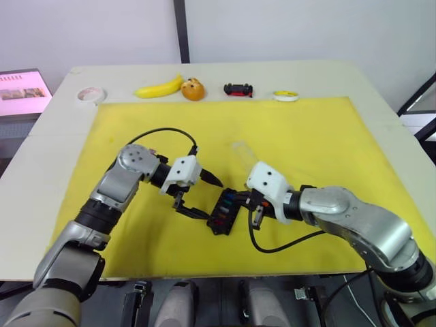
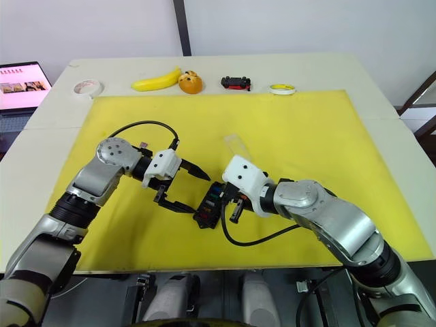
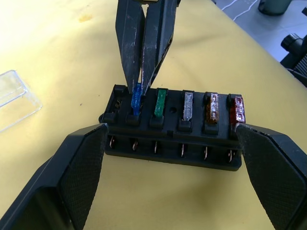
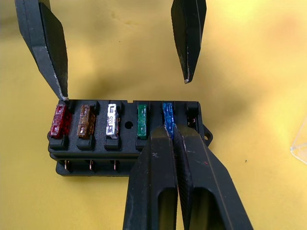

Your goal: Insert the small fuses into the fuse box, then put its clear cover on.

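Centrally, black fuse box (image 1: pixel 223 212) on yellow mat (image 1: pixel 327 136), long axis slanting between both arms, slots facing up, right gripper (image 4: pixel 169 132) pinching blue fuse (image 3: pixel 136 99) upright, left gripper (image 3: pixel 170 153) spread astride box ends, clear cover (image 1: pixel 242 155) just beyond.

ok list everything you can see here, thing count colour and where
fuse box: 1, black, on the mat between both grippers
small fuses: 5, red, brown, clear, green, blue, in the box's slots
clear cover: 1, transparent, on the mat beyond the box
mat: 1, yellow, on the table
banana: 1, yellow, table's far edge
orange item: 1, beside banana
toy car: 1, black and red, far edge
tape rolls: 2, white far left, yellow far right
left gripper: open, straddling the box
right gripper: shut on the blue fuse
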`<state>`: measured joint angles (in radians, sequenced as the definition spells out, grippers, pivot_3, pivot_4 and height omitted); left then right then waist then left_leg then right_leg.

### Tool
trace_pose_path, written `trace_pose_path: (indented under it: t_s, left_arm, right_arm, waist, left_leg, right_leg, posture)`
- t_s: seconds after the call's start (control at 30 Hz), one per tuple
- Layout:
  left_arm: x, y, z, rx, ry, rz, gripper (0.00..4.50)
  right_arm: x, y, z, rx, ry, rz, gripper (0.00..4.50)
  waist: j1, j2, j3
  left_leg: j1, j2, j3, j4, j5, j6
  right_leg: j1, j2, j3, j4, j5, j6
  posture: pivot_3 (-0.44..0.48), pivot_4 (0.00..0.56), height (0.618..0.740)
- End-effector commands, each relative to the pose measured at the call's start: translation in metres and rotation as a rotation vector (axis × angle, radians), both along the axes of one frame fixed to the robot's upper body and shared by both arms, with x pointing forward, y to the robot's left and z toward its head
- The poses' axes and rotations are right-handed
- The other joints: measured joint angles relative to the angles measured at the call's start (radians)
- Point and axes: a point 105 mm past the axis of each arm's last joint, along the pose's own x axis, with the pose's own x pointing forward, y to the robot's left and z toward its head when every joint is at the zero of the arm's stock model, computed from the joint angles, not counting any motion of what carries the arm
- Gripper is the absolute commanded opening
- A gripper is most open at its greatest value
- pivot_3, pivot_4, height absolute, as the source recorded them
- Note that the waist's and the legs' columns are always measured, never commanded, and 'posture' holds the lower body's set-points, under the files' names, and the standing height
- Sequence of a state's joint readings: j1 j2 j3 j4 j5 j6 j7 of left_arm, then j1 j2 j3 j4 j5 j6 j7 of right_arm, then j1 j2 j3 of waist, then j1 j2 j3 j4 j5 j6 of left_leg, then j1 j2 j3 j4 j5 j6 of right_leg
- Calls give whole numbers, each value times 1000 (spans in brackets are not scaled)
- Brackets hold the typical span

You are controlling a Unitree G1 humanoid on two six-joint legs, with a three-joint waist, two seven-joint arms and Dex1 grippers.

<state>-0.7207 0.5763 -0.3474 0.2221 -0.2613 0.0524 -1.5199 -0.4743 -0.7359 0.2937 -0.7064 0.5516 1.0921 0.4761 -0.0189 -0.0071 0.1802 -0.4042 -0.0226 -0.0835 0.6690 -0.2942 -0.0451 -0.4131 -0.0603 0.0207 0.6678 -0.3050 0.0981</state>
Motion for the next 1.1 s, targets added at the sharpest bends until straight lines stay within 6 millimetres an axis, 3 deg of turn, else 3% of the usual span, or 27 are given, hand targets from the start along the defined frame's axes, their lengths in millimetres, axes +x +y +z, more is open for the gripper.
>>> trace_pose_path:
  t_s: [0.03, 0.4, 1.1]
  left_arm:
    - [0, -1, 11, -19, -52, -8, 4442]
    - [-2, -3, 12, -26, -51, -15, 4442]
    - [-3, -3, 12, -26, -53, -13, 4442]
  right_arm:
    - [-6, 3, 13, 20, -54, 28, 0]
    - [-3, 1, 1, 8, -36, 8, 0]
    - [-2, 0, 14, 49, -33, -5, 0]
  waist:
    - [0, 0, 0]
    - [0, 0, 0]
    - [0, 0, 0]
  left_leg:
    - [0, 0, 0, 0, 0, 0]
    - [0, 0, 0, 0, 0, 0]
    - [1, 0, 0, 1, 1, -1]
  right_leg:
    - [0, 0, 0, 0, 0, 0]
    - [0, 0, 0, 1, 0, 0]
    - [0, 0, 0, 2, 0, 0]
  posture:
    - [0, 150, 740]
    - [0, 150, 740]
    - [0, 150, 740]
